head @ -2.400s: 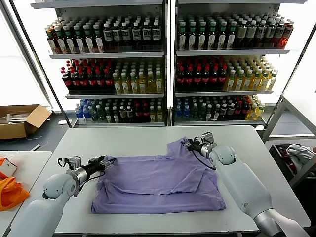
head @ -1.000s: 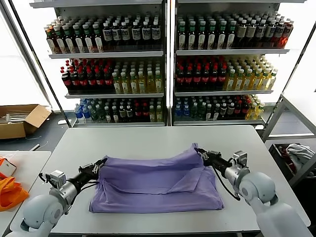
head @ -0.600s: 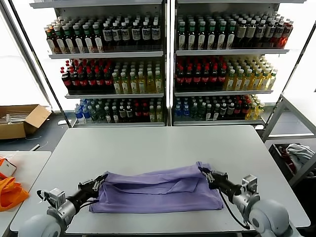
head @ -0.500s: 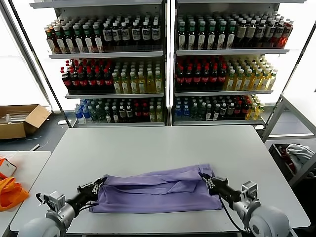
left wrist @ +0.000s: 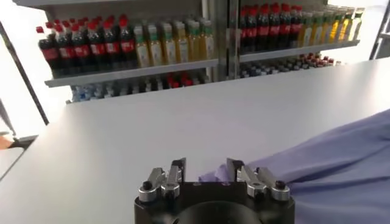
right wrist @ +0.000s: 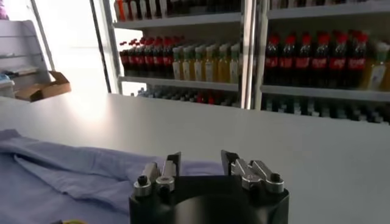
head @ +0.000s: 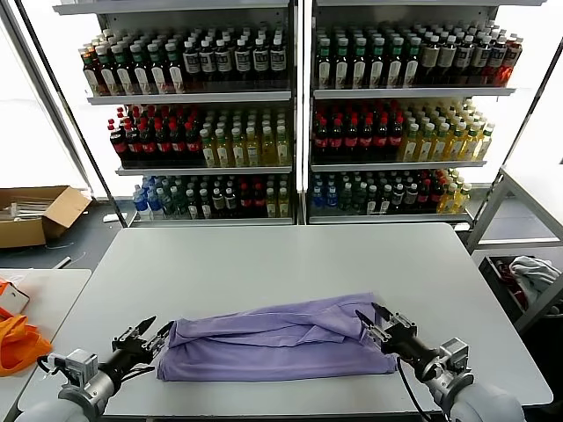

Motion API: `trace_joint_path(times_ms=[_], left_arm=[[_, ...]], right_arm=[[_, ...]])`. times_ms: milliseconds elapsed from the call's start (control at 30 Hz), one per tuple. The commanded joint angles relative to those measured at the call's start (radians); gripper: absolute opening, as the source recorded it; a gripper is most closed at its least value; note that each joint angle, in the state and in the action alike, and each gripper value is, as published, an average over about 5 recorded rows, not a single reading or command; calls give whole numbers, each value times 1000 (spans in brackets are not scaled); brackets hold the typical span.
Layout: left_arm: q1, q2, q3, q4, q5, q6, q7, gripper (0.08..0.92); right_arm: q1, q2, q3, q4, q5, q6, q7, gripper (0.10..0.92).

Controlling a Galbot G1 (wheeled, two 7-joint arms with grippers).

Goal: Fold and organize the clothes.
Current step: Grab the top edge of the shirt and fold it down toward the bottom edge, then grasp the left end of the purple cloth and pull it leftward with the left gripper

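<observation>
Shelves of bottled drinks [head: 290, 114] fill the back wall, white table [head: 264, 255] in front. Far left: cardboard box [head: 40, 214] on the floor, orange fabric [head: 18, 343] on a side table, cut off by the frame edge. Left gripper [head: 141, 335] low at the near left of the table, fingers spread, nothing between them, just beside the shirt's left end. Lavender T-shirt [head: 273, 338] lies folded into a long band across the near part of the table; print not visible, sleeves tucked in the folds. Right gripper [head: 380, 323] at the shirt's right end, fingers parted, over the fabric edge; contact hard to tell. Both arms mostly cut off at the bottom. Far right: metal rack [head: 519, 255] with a bundle of cloth, partly out of frame.
</observation>
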Motion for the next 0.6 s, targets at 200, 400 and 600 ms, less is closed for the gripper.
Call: trace_joint_path(times_ms=[200, 400, 600], left_arm=[[71, -269, 113, -123, -1, -59, -364, 670], [21, -325, 200, -104, -51, -23, -565, 807], [-6, -333, 235, -27, -77, -5, -603, 822]], right_arm=[[-170, 138, 133, -5, -98, 268, -5, 734], [-206, 154, 128, -5, -115, 285, 2, 818], [-200, 151, 123, -1, -116, 284, 4, 823]])
